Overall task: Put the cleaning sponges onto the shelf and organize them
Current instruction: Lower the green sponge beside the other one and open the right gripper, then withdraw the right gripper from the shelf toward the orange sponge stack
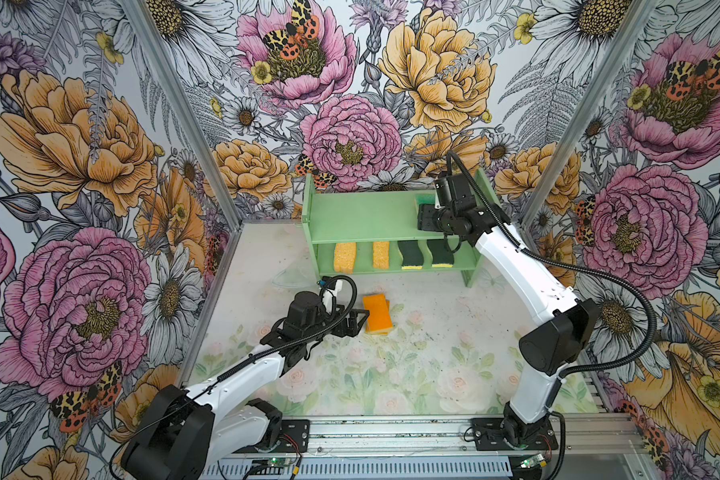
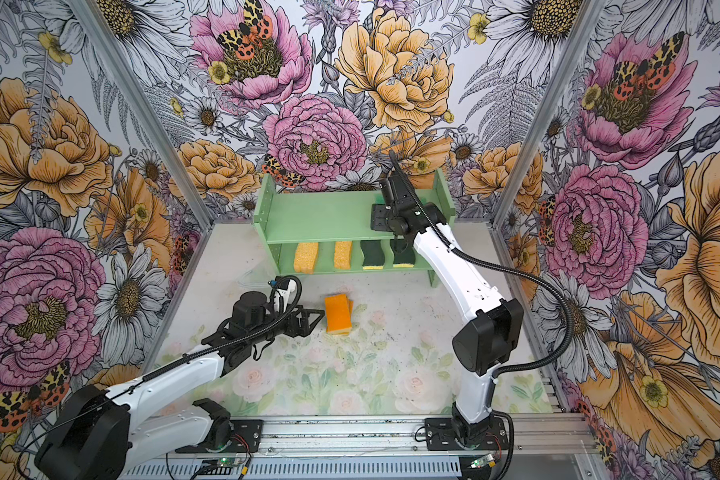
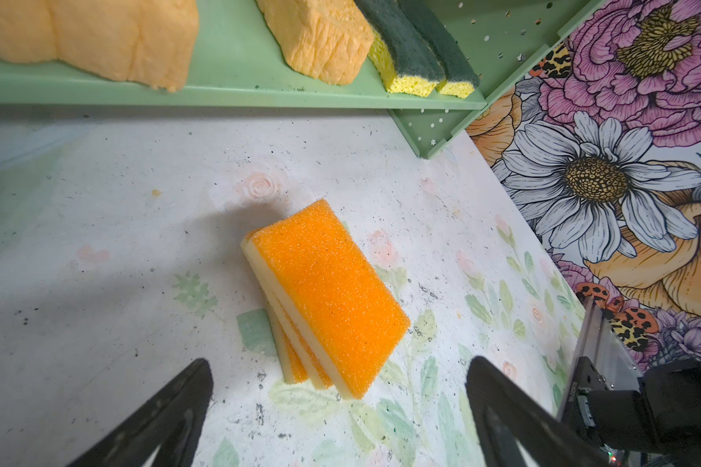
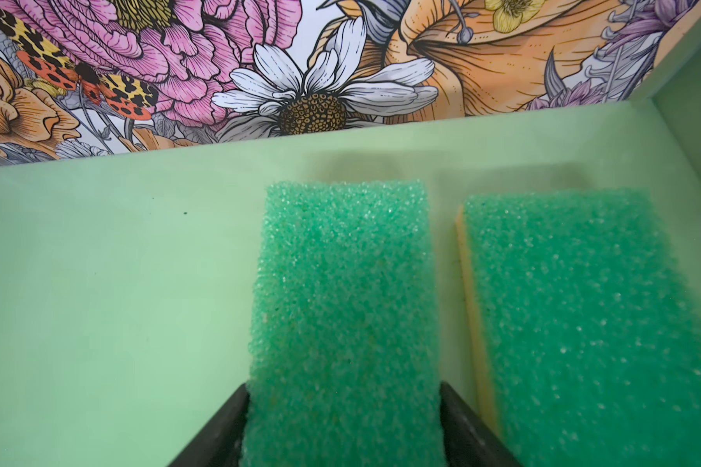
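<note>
Hovering my left claw (image 3: 340, 364) fully spread, I have the stack of orange-topped rectangular foam sponges (image 3: 324, 291) just ahead, long axis pointing away, slightly skewed.

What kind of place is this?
Probably a lab robot cell, not a home: two arms on an aluminium rail, printed floral walls boxing in the table, a shelf with sponges.

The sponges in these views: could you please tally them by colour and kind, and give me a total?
Orange-topped sponges: 3
Green-topped sponges: 2
Porous yellow sponges: 2
Dark-green-topped wavy sponges: 2
Total: 9
</note>
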Motion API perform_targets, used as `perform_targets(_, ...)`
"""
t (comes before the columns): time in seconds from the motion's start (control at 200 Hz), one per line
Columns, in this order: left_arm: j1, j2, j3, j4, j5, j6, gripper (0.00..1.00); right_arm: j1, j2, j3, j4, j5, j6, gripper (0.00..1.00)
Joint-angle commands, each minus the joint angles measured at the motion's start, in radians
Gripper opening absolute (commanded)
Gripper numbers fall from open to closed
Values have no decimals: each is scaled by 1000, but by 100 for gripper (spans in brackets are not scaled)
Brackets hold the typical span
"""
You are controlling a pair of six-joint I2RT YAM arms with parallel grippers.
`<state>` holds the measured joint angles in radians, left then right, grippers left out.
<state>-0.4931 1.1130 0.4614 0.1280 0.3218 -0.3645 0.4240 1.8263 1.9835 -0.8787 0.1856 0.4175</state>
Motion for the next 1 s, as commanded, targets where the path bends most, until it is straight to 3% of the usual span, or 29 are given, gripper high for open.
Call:
perform_targets(0.0, 7, -1, -13, 33, -4, 6, 99, -2, -39, -11, 21, -5, -20, 70)
perform_targets(0.995, 6, 18, -9, 44, 5, 6, 99, -2, -65, 8, 29, 9, -17, 76)
